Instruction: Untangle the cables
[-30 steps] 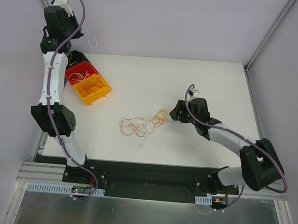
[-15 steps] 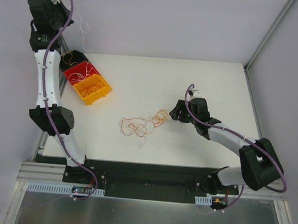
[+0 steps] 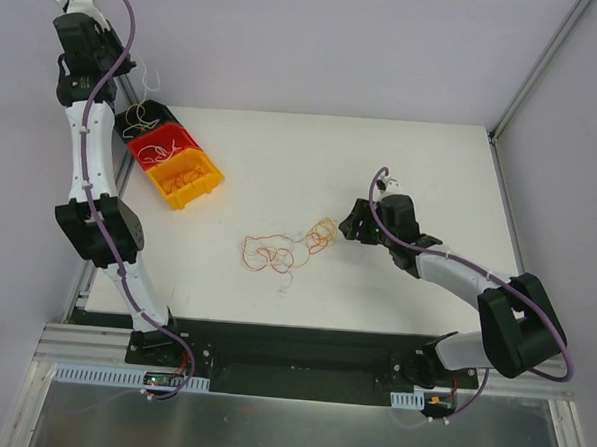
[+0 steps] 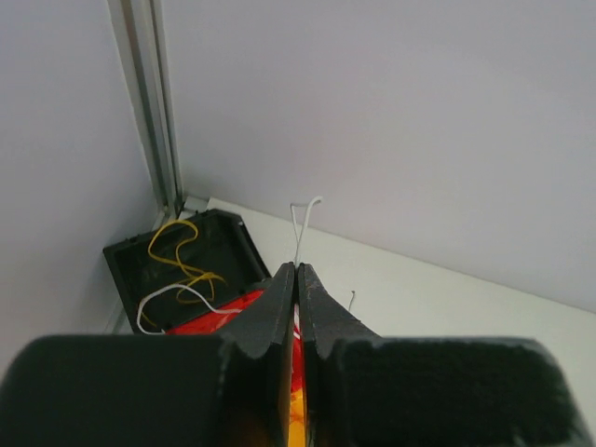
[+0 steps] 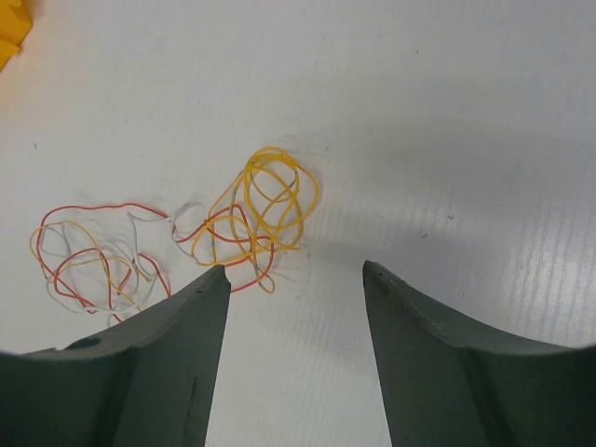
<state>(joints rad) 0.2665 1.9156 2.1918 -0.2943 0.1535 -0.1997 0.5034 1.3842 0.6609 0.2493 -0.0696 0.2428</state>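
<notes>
The cables, a loose tangle of orange, red, yellow and white strands, lie near the middle of the white table. At the tangle's 3 o'clock, just beside it, the right gripper has its jaws spread and grips nothing. Off toward 10 o'clock sit a yellow bin, a red bin and a black bin holding yellow and white wires. Raised above that corner, the left gripper is clenched on a white wire.
</notes>
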